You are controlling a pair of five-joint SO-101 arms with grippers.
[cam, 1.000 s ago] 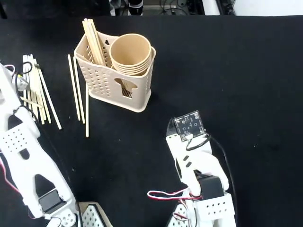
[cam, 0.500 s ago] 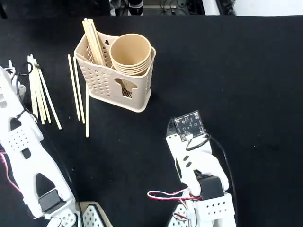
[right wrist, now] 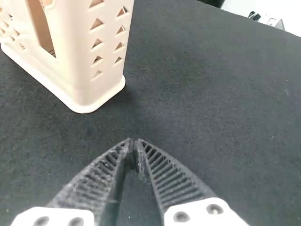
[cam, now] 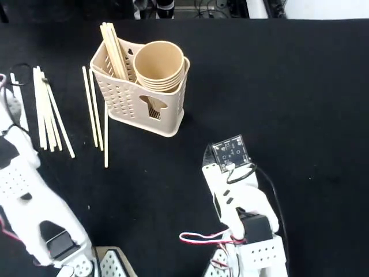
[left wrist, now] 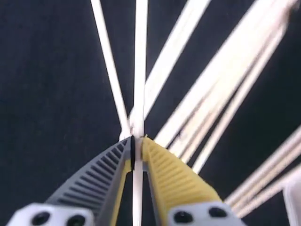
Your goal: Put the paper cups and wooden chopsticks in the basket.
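High view: basket (cam: 138,95) upright on black tabletop (cam: 288,104); paper cups (cam: 159,64) nested as one stack at one end, probably to save room; wooden chopsticks (cam: 114,51) stood on end beside them, leaning on the wall; loose chopsticks (cam: 49,112) fanned flat on the tabletop well apart from the basket, three further chopsticks (cam: 95,115) nearer it; all judged yet to be collected. Left claw (left wrist: 136,141): closed on a single chopstick (left wrist: 139,70), pinched at the very tips, other sticks beneath; judged a pick-up in hand. Right claw (right wrist: 134,148): closed, empty, above bare tabletop near the basket's corner; judged parked clear of the work.
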